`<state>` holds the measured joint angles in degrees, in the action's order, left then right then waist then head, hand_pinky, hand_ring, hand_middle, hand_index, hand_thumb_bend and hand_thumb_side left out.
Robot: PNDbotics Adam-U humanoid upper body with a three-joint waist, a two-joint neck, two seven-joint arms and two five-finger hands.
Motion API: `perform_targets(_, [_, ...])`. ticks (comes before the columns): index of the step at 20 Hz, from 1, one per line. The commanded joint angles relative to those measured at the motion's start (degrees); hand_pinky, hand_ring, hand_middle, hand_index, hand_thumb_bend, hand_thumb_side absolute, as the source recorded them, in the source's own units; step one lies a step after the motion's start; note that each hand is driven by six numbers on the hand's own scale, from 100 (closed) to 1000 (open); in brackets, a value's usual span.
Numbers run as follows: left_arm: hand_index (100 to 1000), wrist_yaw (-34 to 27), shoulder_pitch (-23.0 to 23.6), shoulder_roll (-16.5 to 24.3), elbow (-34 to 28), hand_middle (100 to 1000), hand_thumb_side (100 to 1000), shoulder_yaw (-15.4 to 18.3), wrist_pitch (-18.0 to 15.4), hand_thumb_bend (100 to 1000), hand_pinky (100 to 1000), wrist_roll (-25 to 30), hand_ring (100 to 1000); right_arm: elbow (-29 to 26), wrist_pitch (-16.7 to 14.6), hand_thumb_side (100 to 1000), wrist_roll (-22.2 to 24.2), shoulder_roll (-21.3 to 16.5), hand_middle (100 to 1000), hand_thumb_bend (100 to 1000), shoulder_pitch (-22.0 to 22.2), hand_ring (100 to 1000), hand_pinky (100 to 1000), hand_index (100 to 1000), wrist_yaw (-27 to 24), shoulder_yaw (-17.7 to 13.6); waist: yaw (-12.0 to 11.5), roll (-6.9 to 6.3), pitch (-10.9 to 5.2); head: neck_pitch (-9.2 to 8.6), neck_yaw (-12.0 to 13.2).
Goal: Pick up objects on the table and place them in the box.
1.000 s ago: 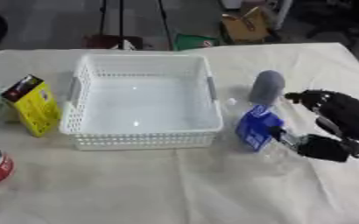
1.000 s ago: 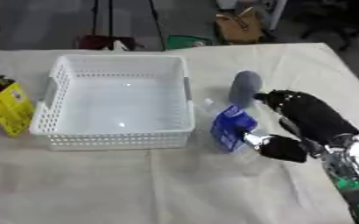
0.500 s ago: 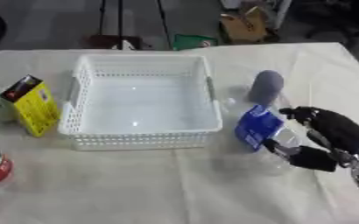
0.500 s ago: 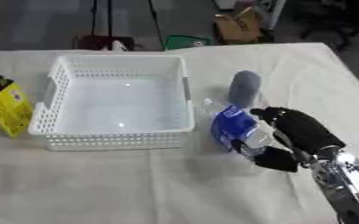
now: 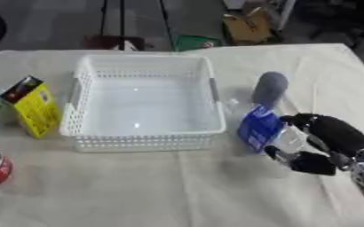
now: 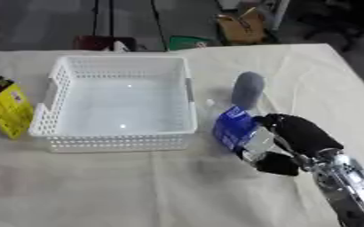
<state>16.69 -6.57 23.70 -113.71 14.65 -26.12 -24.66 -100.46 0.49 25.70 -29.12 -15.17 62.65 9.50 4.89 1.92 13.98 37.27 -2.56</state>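
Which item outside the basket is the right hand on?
The blue packet, right of the basket; the right hand curls around it. The grey object stands untouched behind.

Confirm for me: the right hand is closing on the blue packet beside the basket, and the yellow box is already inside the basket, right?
Not quite. The yellow box stands on the table outside the white basket, at its left, as the left eye view shows. The right hand is indeed closing on the blue packet.
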Motion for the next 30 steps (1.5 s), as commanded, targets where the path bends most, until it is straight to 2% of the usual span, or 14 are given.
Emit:
perform_targets(1, [993,-0.25,-0.34,0.63,-0.89,972,743,0.35,-0.01,100,952,0.19,999,0.96,-0.64,1000,0.82,-1.74,790,500,-0.36,861,845,963,0.34,0.39,-0.23,-0.05,-0.72,-0.20,-0.20])
perform_targets(11, [992,-0.51,-0.46,0.52,-0.89,973,744,0.23,-0.11,100,951,0.64,999,4.30,-0.73,1000,1.03,-1.77,795,483,-1.16,864,841,969,2.14,0.87,-0.95,-0.33,-0.54,-0.76,-0.76])
perform_targets(17, [989,-0.46,-0.35,0.60,-0.89,973,744,0.32,0.00,100,951,1.14,999,1.74,-0.15,1000,-1.42,-2.03,780,512,-1.51,852,833,964,1.88,0.22,-0.71,-0.35,-0.58,-0.67,-0.81])
perform_targets(26, [988,-0.60,-0.33,0.60,-0.89,975,742,0.26,0.06,100,952,1.78,1000,2.65,0.52,1000,0.30,-1.70,791,498,-1.83,863,836,969,1.77,0.46,-0.64,-0.17,-0.53,-0.95,-1.28])
perform_targets(30, [988,-0.63,-0.20,0.63,-0.89,976,740,0.30,0.15,100,952,2.04,1000,2.06,0.70,1000,0.10,-1.63,791,448,-2.01,865,835,968,0.59,0.46,-0.53,-0.04,-0.66,-0.86,-1.41])
